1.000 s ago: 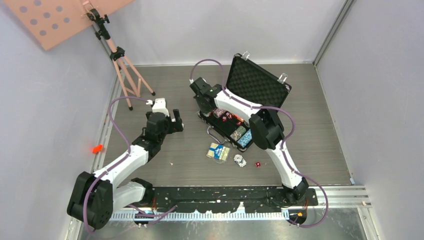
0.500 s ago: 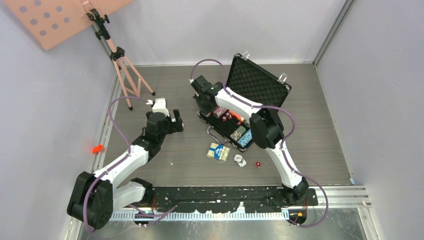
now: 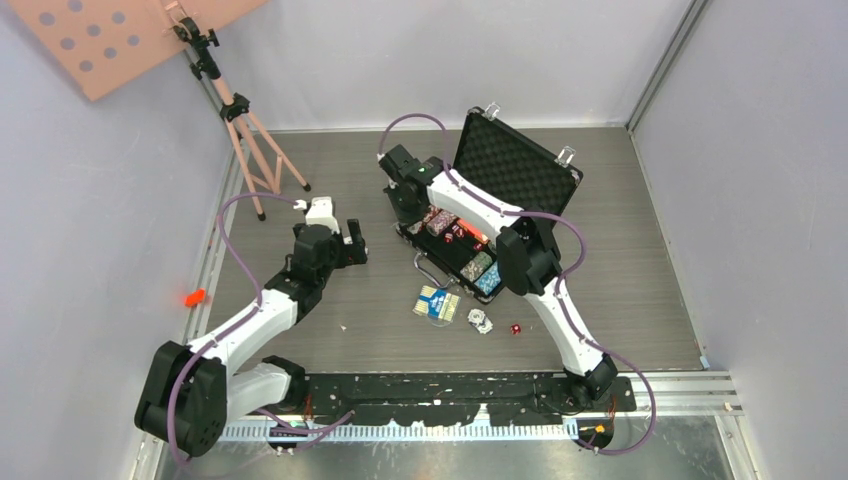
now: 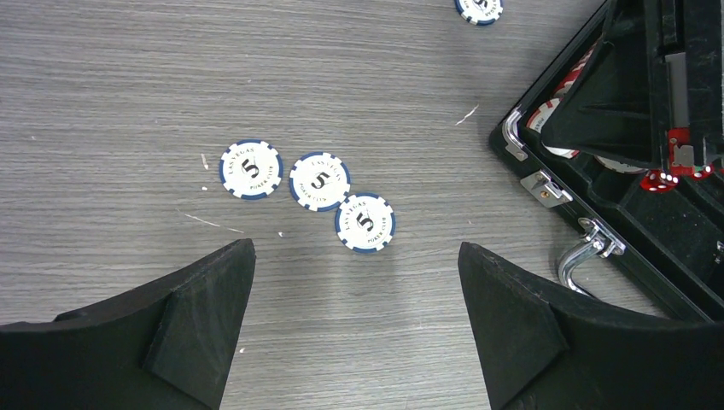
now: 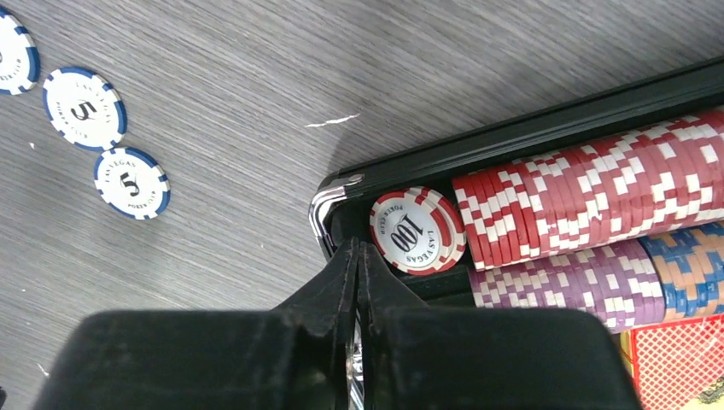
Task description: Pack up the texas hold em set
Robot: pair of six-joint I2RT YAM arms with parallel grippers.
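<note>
The right gripper (image 5: 358, 249), its fingers pressed together on nothing, sits at the corner of the open briefcase (image 5: 512, 135), beside a red 100 chip (image 5: 417, 231) that fronts a red chip row (image 5: 589, 201). The left gripper (image 4: 356, 252) hovers spread wide above three blue-edged chips (image 4: 319, 181) lying on the table (image 4: 128, 85).

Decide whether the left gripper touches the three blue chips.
Apart. The left wrist view shows bare table between the open left gripper and the three blue chips.

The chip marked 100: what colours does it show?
The 100 chip is red and white, clearest in the right wrist view.
</note>
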